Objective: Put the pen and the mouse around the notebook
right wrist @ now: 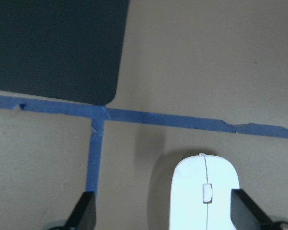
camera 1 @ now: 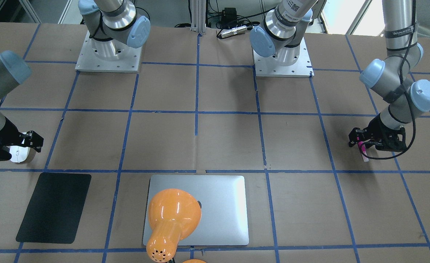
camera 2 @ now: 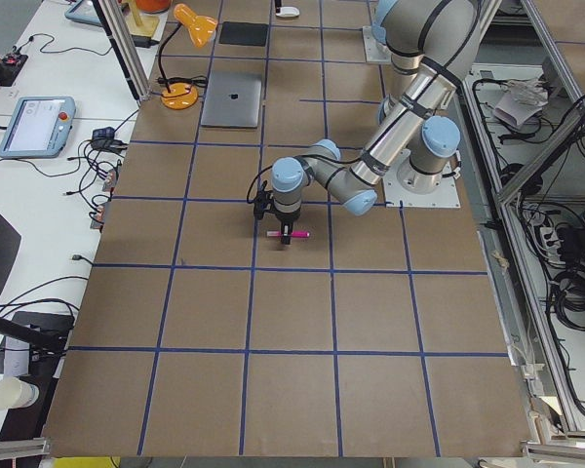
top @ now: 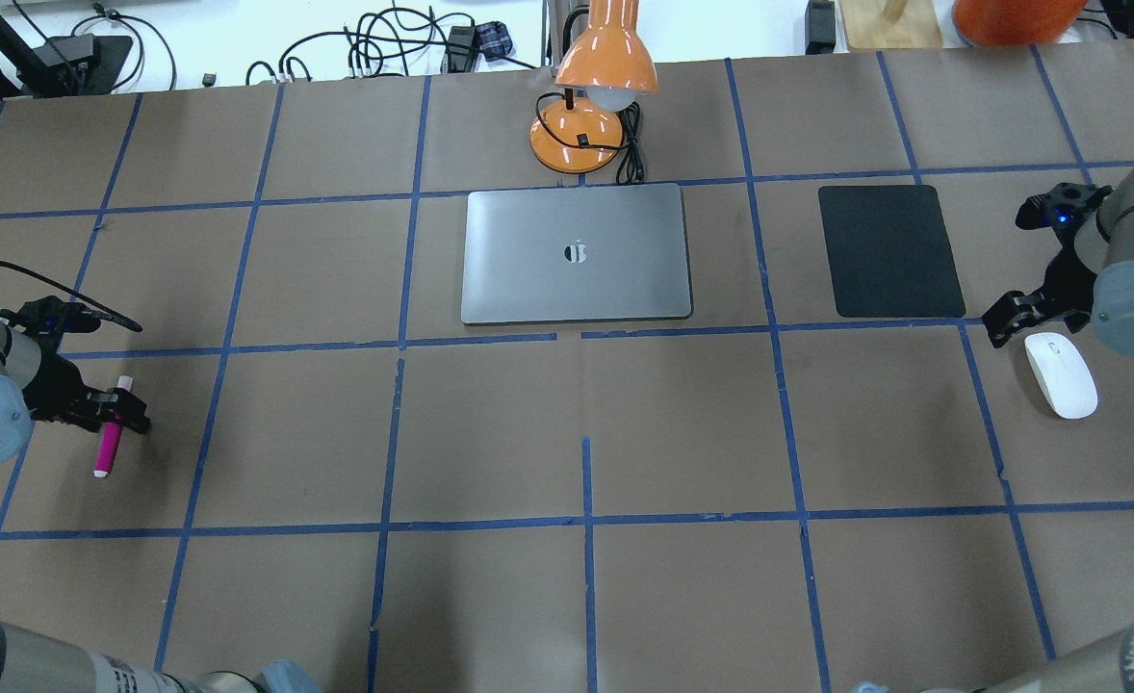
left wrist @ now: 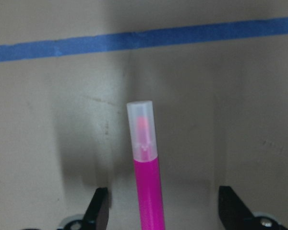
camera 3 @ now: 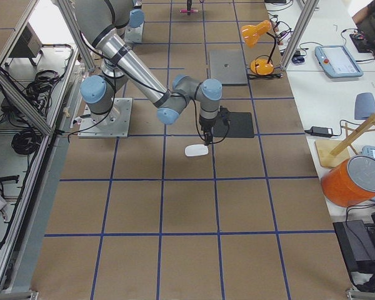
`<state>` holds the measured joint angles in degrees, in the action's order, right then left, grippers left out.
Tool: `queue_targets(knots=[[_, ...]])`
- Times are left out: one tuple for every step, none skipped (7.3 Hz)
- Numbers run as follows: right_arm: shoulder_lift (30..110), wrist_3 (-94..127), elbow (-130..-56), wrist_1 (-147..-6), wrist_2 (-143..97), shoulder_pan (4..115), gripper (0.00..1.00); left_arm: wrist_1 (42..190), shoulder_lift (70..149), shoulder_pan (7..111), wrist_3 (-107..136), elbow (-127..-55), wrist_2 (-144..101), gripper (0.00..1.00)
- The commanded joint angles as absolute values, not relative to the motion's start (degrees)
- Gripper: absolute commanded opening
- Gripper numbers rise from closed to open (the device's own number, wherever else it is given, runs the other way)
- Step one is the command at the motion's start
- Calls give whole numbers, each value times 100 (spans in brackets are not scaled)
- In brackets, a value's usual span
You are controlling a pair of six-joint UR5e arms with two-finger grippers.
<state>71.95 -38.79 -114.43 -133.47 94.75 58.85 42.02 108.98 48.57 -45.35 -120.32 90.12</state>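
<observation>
Silver-grey metal marks the notebook, which lies shut and flat at 12 o'clock from the table's middle in the overhead view. We judge the task barely begun, since neither thing is beside it yet. The mouse rests on the paper at about 4 o'clock from the notebook, well apart from it. The right gripper hangs over the mouse with its jaws spread, one to each side of the body, and as far as we can see it does not touch. The pen lies at about 8 o'clock from the notebook, also well apart. The left gripper straddles it, jaws wide and clear of the barrel. Both grasps, both carries and both placements are left to do.

Brown paper covers the table, cut into squares by blue tape. A black mat sits at 3 o'clock from the notebook, and an orange desk lamp at 12 o'clock. Past the table's far edge we see a white bench with cables.
</observation>
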Motion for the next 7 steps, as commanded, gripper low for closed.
queue_targets(knots=[[7084, -4226, -11478, -13377, 9483, 5486, 100, 4148, 10881, 4852, -4517, -12032, 9009, 0], [7075, -4228, -11539, -13368, 9483, 5363, 100, 4166, 10820, 4860, -4518, -12041, 8965, 0], [7066, -4228, -11575, -13377, 9492, 5353, 100, 4175, 10811, 4860, -4518, -12041, 8956, 0], [7058, -4228, -11593, -13368, 9492, 5344, 100, 4288, 10758, 4869, -4483, -12032, 8956, 0], [7058, -4236, -11593, -13351, 9492, 5352, 100, 4446, 10619, 4974, -3804, -12006, 8973, 0], [7058, -4228, -11584, -13342, 9501, 5344, 100, 4743, 10374, 5279, -2857, -11954, 8921, 0], [7058, -4228, -11593, -13298, 9492, 5344, 100, 5120, 10119, 5856, -1560, -11892, 8973, 0]])
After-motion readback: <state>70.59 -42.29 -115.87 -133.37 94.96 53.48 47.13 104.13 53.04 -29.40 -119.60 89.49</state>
